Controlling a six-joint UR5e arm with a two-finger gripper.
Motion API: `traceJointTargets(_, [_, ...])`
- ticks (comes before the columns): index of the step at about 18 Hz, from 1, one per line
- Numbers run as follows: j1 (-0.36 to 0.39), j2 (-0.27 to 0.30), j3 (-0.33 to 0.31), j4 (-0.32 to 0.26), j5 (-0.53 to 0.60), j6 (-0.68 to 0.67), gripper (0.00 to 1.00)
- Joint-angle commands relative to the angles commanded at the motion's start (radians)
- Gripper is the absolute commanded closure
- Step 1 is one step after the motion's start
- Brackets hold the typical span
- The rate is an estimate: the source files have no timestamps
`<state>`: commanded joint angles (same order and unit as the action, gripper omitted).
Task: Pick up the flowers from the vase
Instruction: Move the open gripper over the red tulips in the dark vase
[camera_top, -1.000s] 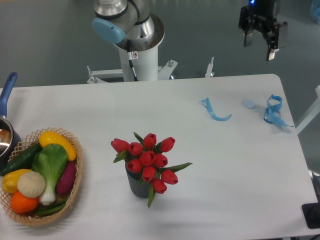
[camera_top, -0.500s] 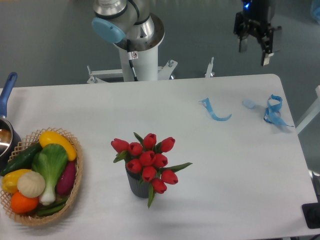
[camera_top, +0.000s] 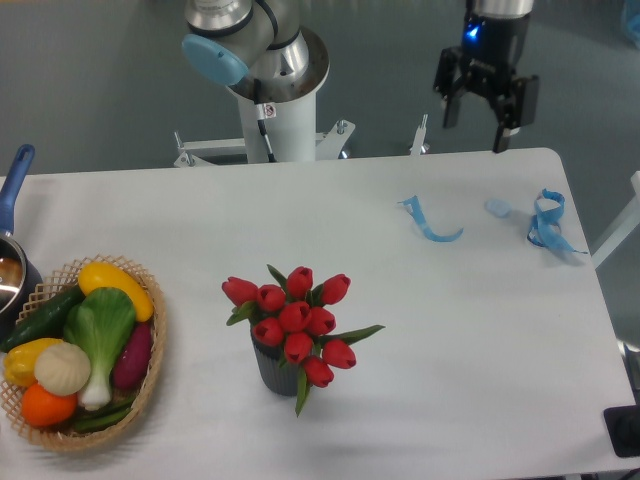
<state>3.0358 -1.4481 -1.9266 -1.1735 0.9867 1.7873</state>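
1. So the gripper (camera_top: 475, 120) has slid left and dropped a bit over the last second. It was way out past the right back corner, and now it hangs over the back edge of the surface (camera_top: 480, 330), closer to the middle.
2. Fingers (camera_top: 449, 105) are spread apart with nothing between them, so released and empty. Same as a second ago, no change there.
3. The flowers (camera_top: 295, 318) haven't budged. They're sitting in the vase (camera_top: 270, 368) near the front middle, red buds bunched up and spilling wider than the vase mouth, one leaf poking out to the right.
4. Gripper and flowers are well apart, nothing touching yet.
5. My read: this is just the approach starting, the arm swinging toward the bunch. Pretty much the whole task is left.
6. Next it probably needs to come forward and left, then get down around the stems or the bunch.
7. The wicker basket (camera_top: 150, 385) of veg on the left and the blue ribbon scraps (camera_top: 432, 225) at the back right look untouched.
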Motion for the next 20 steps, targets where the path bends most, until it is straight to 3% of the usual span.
traceJointTargets(4, [-0.041,-0.002,-0.054,0.002,-0.149,-0.129,0.00])
traceJointTargets(8, [-0.061,-0.012,-0.054,0.005,-0.174,-0.224,0.00])
traceJointTargets(13, [-0.168,-0.132,-0.045,0.058,-0.374,-0.236,0.00])
traceJointTargets(17, [-0.264,-0.199,-0.032,0.223,-0.384,-0.380,0.00])
traceJointTargets(20, [-0.311,-0.236,-0.028,0.310,-0.384,-0.472,0.00])
